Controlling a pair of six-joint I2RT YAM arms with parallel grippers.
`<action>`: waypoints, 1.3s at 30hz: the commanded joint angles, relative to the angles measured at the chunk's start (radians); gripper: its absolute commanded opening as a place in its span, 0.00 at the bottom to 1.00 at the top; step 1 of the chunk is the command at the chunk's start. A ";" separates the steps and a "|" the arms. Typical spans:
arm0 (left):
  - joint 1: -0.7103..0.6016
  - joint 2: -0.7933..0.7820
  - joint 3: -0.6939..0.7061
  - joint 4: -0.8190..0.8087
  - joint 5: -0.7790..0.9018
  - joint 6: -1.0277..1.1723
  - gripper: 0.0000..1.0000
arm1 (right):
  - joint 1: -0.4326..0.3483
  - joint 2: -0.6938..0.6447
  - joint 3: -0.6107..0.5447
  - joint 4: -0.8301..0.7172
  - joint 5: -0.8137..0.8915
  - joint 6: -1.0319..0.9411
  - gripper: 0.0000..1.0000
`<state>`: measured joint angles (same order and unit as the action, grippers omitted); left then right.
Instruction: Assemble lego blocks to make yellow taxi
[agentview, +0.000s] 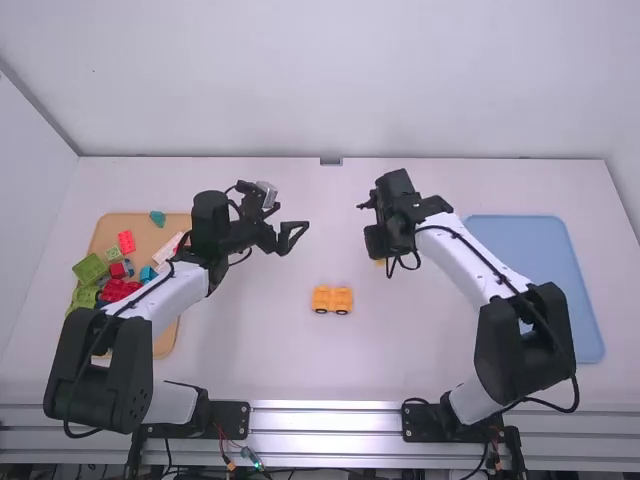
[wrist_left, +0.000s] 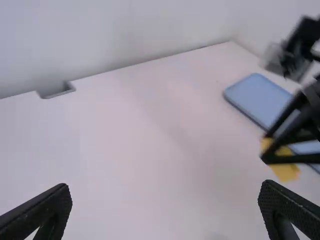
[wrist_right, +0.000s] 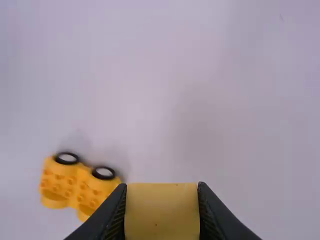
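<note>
In the high view the yellow wheeled base (agentview: 332, 299) rests on the table, and my left gripper (agentview: 300, 236) is behind it and to its left. My right gripper (agentview: 380, 262) hangs behind the base and to its right, over a bit of yellow. The left wrist view has my left gripper (wrist_left: 165, 200) open with nothing between its fingers. In the right wrist view my right gripper (wrist_right: 162, 200) is shut on a yellow block (wrist_right: 162, 212); the wheeled base (wrist_right: 77, 185) lies on the table apart from it.
At the far left stands an orange tray (agentview: 153, 238) with several coloured blocks, among them a green one (agentview: 90, 269) and a red one (agentview: 126, 241). A blue tray (agentview: 540, 240) lies at the right.
</note>
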<state>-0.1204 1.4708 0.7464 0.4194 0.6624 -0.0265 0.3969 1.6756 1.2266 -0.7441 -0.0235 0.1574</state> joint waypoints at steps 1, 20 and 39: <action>0.003 0.005 0.051 -0.022 -0.048 0.015 0.99 | 0.023 0.012 -0.037 -0.030 0.156 0.160 0.00; 0.003 0.005 0.064 -0.105 -0.051 0.014 0.99 | 0.054 0.013 -0.308 0.092 0.000 1.617 0.00; 0.003 0.005 0.064 -0.110 -0.051 0.014 0.99 | -0.011 0.074 -0.359 0.214 -0.041 1.761 0.06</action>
<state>-0.1207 1.4708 0.7937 0.3069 0.6044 -0.0261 0.3862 1.7149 0.8764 -0.5247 -0.0475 1.9015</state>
